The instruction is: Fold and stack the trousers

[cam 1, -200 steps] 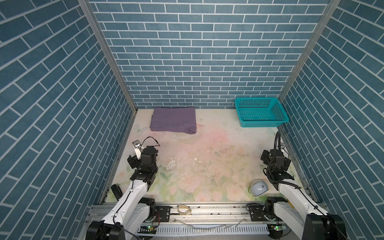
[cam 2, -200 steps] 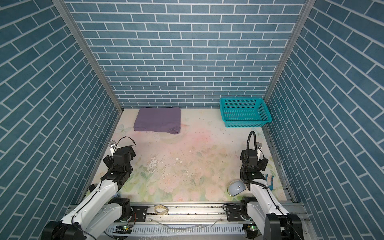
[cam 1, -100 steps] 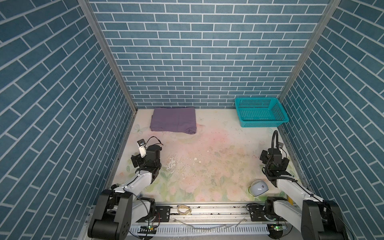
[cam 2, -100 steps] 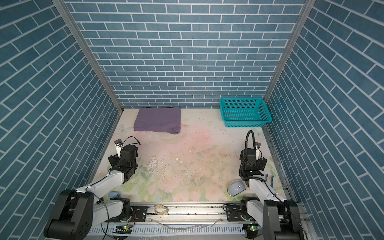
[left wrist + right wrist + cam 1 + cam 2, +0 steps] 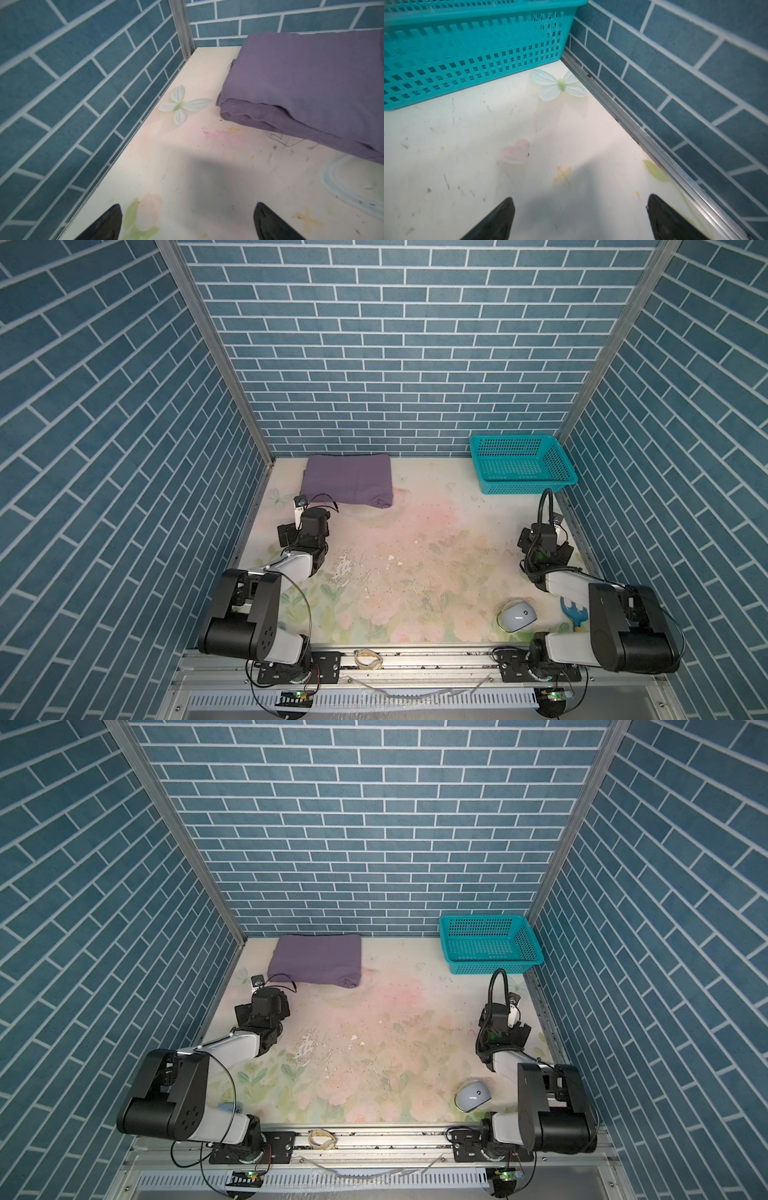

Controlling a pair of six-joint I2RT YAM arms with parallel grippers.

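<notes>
— What has moved in the last second?
— Only the arms, which have both reached forward, away from their bases. The left gripper (image 5: 188, 208) and right gripper (image 5: 580, 199) hang with jaws spread wide, holding nothing.
— And the trousers (image 5: 348, 479)?
— Unmoved. They lie folded flat on the table (image 5: 415, 551) in the far left corner, well apart from the basket (image 5: 523, 488). I'd judge the job finished.
</notes>
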